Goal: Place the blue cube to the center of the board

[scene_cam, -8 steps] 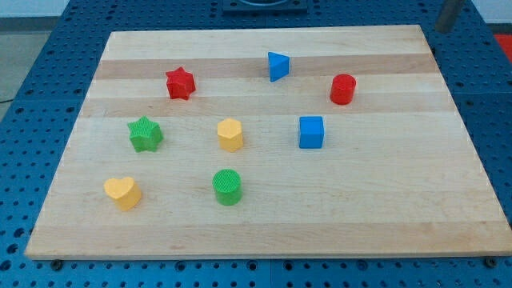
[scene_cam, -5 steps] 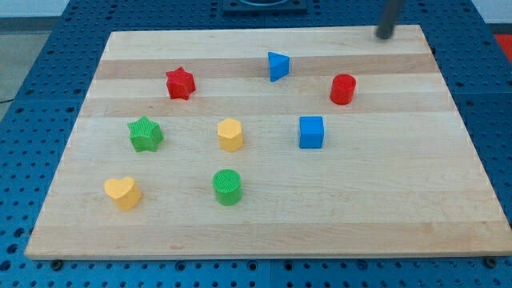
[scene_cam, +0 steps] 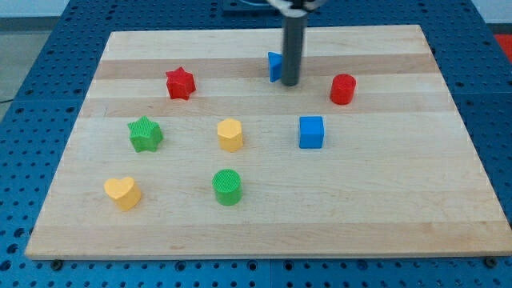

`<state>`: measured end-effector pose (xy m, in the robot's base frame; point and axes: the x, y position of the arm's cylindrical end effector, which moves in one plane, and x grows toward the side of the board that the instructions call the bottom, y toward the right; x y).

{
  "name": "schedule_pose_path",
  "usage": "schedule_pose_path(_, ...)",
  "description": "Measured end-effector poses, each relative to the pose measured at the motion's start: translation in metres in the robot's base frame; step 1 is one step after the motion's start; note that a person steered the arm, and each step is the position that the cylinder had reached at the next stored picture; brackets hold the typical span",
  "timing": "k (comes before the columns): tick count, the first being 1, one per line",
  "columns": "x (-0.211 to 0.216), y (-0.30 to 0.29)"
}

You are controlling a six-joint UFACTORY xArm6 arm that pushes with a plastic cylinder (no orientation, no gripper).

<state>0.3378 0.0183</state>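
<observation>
Wooden board (scene_cam: 448,200) on blue pegboard | my tip (scene_cam: 290,83) upper centre, beside blue triangular block (scene_cam: 274,66) (partly hidden), no jaws to open or close | blue cube (scene_cam: 311,132) right of centre, apart from tip | yellow block (scene_cam: 230,134) left of cube

Bright, even overhead light, soft short shadows close under each block, faint sheen along the far edge of the wooden board (scene_cam: 264,224), rod slightly motion-blurred, blocks in sharp focus
</observation>
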Motion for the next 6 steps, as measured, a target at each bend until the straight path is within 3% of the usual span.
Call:
schedule_pose_path(3, 0.107, 0.007)
schedule_pose_path(6, 0.104, 0.077)
